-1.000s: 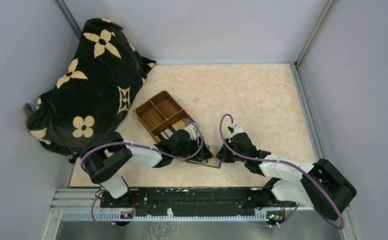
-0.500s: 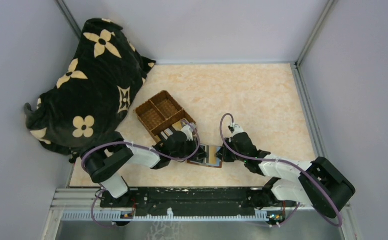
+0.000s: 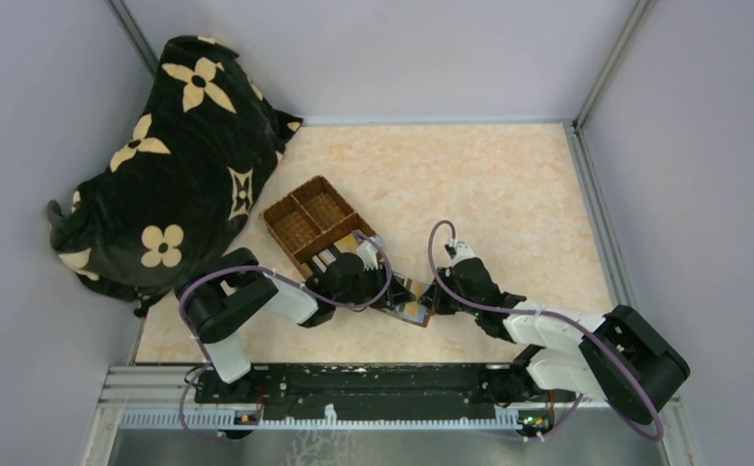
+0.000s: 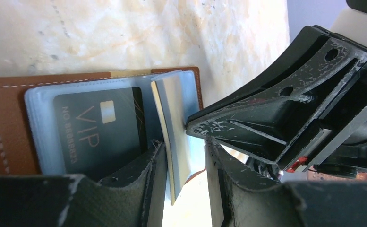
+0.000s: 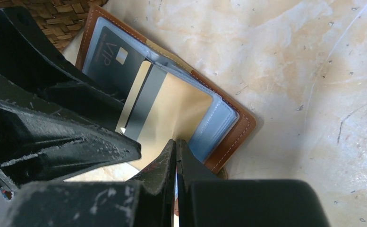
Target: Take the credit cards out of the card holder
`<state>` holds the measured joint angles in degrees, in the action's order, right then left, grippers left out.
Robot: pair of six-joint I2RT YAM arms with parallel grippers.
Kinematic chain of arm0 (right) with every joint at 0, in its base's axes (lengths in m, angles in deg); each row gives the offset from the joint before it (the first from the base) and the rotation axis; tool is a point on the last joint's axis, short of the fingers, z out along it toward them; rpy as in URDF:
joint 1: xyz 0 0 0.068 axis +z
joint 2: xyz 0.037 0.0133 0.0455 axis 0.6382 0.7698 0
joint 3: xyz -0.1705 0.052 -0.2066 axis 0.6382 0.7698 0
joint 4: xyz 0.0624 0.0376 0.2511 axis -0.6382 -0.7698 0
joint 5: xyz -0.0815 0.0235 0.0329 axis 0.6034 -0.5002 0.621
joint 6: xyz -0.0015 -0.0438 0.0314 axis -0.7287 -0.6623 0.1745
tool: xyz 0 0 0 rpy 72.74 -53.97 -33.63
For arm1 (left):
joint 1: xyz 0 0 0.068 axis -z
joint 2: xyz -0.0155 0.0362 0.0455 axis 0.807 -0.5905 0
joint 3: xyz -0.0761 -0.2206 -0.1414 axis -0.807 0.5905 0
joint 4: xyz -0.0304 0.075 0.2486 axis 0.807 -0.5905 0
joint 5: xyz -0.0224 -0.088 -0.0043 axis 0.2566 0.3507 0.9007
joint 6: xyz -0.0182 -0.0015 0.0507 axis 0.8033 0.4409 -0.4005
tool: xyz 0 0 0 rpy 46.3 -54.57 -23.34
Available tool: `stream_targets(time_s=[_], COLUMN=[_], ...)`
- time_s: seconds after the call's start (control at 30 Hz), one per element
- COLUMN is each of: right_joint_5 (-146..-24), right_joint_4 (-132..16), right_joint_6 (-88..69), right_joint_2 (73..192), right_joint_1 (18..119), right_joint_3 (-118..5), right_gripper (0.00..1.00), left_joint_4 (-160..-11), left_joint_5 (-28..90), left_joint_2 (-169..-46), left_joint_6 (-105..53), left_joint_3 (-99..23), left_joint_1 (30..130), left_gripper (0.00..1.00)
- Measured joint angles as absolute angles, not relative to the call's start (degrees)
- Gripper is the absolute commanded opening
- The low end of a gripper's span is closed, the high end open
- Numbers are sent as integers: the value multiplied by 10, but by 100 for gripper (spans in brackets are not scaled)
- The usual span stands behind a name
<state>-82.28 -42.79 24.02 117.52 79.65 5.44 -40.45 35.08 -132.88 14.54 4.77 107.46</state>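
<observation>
Left wrist view, nearest: scuffed black left gripper (image 4: 183, 163), jaws part-open, straddling a thin gold card (image 4: 168, 113), tilted, half out of the holder (image 4: 4, 118); firm hold or loose, cannot tell. Just behind, glossy dark VIP card (image 4: 96, 132) under cloudy grey-blue plastic, framed by white-stitched brown leather. At right, right gripper (image 4: 191, 126), closed to a wedge, tip touching the holder's plastic edge. Holder open flat on the marbled beige table (image 4: 172, 28), lower centre of the overhead frame. Farther, upper left: woven three-part basket (image 3: 290, 197), then rumpled black cloth (image 3: 159, 165) with cream flowers. Overhead, holder mostly hidden under both grippers; further cards unclear.
</observation>
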Motion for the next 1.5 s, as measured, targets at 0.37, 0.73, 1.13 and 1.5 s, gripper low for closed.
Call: stream_targets(time_s=[0.37, 0.73, 1.13, 1.5], right_joint_5=[-822, -823, -823, -826], right_joint_4=[-429, -431, -431, -427], right_joint_6=[241, 241, 242, 242], right_joint_2=[1176, 1176, 1176, 1180], right_joint_1=[796, 796, 796, 796], right_joint_3=[54, 54, 54, 54], right_gripper=[0, 0, 0, 0], left_joint_4=[-381, -380, -388, -424], left_joint_5=[382, 391, 395, 390], left_joint_2=[-1354, -1325, -1283, -1251], left_joint_6=[164, 165, 163, 149], left_joint_3=[38, 71, 97, 109], left_joint_1=[1078, 1076, 1063, 1061], left_gripper=[32, 32, 28, 19])
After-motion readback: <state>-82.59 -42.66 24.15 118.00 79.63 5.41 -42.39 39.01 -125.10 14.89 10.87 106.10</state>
